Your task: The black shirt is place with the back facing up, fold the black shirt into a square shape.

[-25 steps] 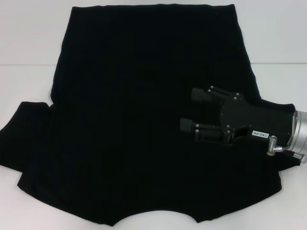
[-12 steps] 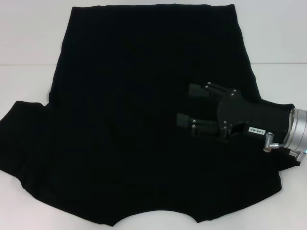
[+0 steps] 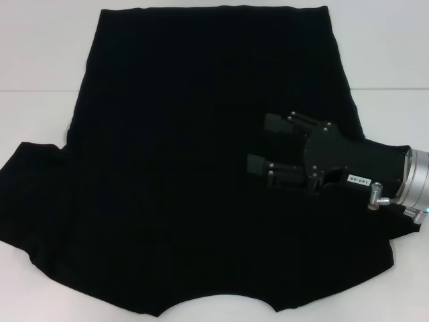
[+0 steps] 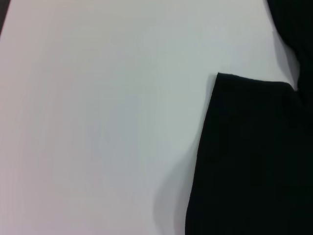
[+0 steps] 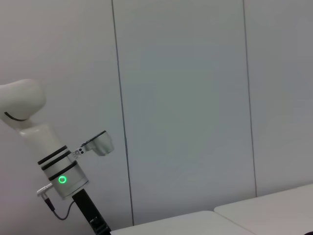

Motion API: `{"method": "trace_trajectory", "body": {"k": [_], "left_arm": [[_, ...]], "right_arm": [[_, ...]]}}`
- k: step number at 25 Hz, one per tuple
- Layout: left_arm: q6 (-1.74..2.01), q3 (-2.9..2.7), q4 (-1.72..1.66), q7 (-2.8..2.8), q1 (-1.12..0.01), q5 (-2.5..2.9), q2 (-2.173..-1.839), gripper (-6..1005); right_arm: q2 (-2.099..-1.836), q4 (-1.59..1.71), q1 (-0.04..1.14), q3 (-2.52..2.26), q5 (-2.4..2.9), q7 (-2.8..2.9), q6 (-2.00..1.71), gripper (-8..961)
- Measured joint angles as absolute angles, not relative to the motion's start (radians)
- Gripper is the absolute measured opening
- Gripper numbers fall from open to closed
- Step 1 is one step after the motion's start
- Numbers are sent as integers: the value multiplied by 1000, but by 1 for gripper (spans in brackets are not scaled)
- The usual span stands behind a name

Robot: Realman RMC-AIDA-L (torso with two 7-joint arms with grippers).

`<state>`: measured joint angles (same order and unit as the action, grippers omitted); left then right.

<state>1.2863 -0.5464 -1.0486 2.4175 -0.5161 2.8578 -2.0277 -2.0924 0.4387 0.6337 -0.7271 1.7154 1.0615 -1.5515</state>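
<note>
Right gripper (image 3: 260, 143) (fingers apart) over black shirt (image 3: 188, 174) on table (image 3: 40, 60).

Black screw-studded right hand (image 3: 263, 144), white label, possibly "140-08", silver cylindrical wrist (image 3: 415, 182).

matt soft cloth black shirt (image 3: 201, 168), smooth white table (image 3: 40, 54)

Place: a robot lab — plain and bare
Signs: white counter (image 3: 40, 60), grey panelled wall (image 5: 186, 98), second robot arm (image 5: 54, 171)
</note>
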Motion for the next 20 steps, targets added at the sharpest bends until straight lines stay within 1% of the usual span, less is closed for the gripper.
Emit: {"method": "trace_trajectory", "body": {"k": [14, 20], "left_arm": [[1298, -529, -1048, 2423, -520, 2856, -2026, 22], [1296, -529, -1047, 2420, -550, 2842, -2025, 22]], "right_arm": [[-2092, 439, 639, -726, 1715, 1062, -1548, 906], [-2092, 439, 641, -726, 1715, 1061, -1541, 899]]}}
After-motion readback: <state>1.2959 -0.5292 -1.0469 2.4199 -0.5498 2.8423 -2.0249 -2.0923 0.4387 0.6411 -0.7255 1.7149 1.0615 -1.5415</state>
